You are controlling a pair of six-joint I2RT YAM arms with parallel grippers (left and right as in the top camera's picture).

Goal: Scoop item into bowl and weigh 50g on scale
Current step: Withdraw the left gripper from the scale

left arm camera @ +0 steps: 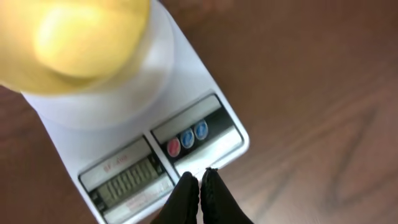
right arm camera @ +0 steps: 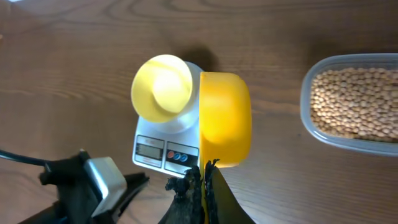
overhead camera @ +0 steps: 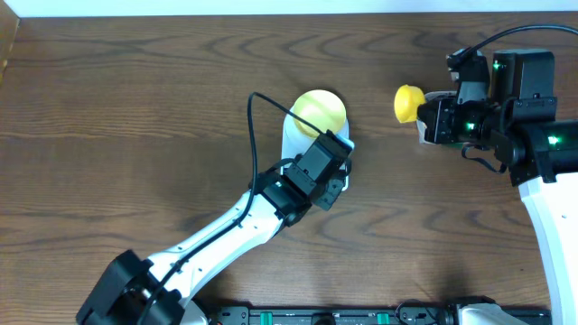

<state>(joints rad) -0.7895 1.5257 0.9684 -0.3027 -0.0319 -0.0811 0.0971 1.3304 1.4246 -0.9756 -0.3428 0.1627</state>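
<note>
The beans (right arm camera: 351, 99) lie heaped in a clear tub (right arm camera: 306, 102), ahead of the right pincer (right arm camera: 204, 177) and off to its right, well apart from its tips. The pale yellow bowl (right arm camera: 161, 87) sits on the round platform of the white scale (right arm camera: 152, 134), ahead of that same pincer and a little to its left. The part of its inside that shows is plain pale yellow. The right pincer is clenched on the thin handle of a brighter yellow scoop (right arm camera: 225, 118), which it holds off the table (overhead camera: 135, 108) with the cup straight in front of its tips. Only the cup's outer wall shows, so what it carries cannot be told. From overhead the scoop hangs beside the bowl, near it but not touching. The left pincer (left arm camera: 200, 182) is clenched with nothing between its fingers, and its tips are over the near edge of the scale. They do not touch the scale. Just ahead of those tips are the red and blue buttons (left arm camera: 186, 140). The grey display (left arm camera: 127, 180) lies just to their left, its digits too blurred to read. The bowl stands farther ahead and to the left, beyond both.
</note>
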